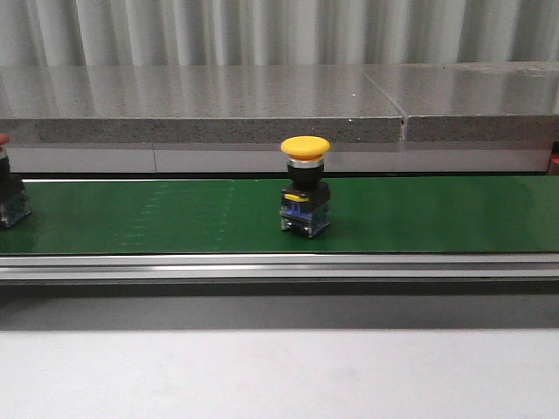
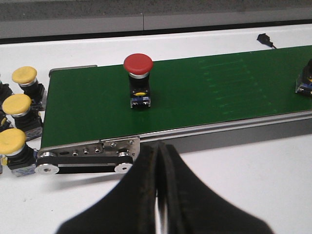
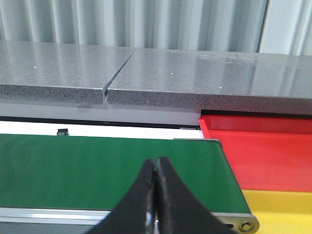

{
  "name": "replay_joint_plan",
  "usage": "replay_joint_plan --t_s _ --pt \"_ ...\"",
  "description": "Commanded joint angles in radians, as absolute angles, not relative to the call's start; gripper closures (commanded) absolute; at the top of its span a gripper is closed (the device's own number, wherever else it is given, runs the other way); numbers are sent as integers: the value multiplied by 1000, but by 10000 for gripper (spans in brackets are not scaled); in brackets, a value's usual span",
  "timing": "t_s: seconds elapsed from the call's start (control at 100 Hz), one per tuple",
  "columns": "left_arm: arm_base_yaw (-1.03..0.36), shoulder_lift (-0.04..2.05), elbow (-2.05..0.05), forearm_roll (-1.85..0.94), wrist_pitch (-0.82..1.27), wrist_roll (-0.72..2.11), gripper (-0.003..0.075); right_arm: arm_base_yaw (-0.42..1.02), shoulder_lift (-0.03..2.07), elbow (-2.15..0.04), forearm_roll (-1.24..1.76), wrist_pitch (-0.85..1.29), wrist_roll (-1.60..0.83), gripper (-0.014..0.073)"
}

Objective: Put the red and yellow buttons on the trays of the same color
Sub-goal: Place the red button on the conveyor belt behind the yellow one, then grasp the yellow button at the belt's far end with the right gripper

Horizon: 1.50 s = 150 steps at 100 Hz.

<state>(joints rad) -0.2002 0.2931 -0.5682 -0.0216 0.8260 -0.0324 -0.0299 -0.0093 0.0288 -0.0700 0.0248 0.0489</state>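
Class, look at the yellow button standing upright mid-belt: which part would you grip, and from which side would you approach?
Grip the yellow button by its narrow black neck just under the wide cap, coming in level from the side with the jaws closing from its two sides. The mushroom cap overhangs the neck, which should help stop slipping, and the green belt is bare around it.

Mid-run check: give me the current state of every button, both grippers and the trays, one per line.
Yellow mushroom-head button: upright on green conveyor belt, untouched.
Red mushroom-head button: upright near the belt's end, untouched.
Three spare yellow buttons: upright off the belt.
Left gripper: shut, empty.
Right gripper: shut, empty.
Red tray: visible part empty.
Yellow tray: visible part empty.
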Motion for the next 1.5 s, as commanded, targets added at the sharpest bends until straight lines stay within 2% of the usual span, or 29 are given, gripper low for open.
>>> replay_joint_plan --t_s 0.0,0.17,0.38,0.6,0.97,1.18,1.28,1.35,1.36,1.371,1.411,1.491 --pt "-208 292 -591 -22 766 -31 741 -28 -12 10 -78 -52 48 661" --pt "-208 292 -591 -22 783 -31 741 -28 -12 -9 -77 -101 48 661" --pt "-208 292 -591 -22 785 -31 741 -28 50 -147 -77 86 48 661" --pt "-208 292 -591 -22 785 -31 741 -28 244 -312 -73 143 48 661" --pt "-208 292 -591 -22 785 -31 741 -25 596 -595 -54 430 47 661" --pt "-208 292 -591 -22 785 -31 741 30 766 -717 -41 555 47 651" --pt "-208 292 -591 -22 785 -31 741 74 841 -769 -22 594 47 570" --pt "-208 292 -591 -22 785 -31 741 104 892 -812 0 633 47 451" --pt "-208 292 -591 -22 785 -31 741 110 903 -826 9 648 47 408" --pt "-208 292 -591 -22 785 -31 741 110 908 -826 12 648 47 408" --pt "-208 292 -591 -22 785 -31 741 134 944 -864 33 694 47 289" --pt "-208 292 -591 -22 785 -31 741 162 994 -907 42 744 46 164"
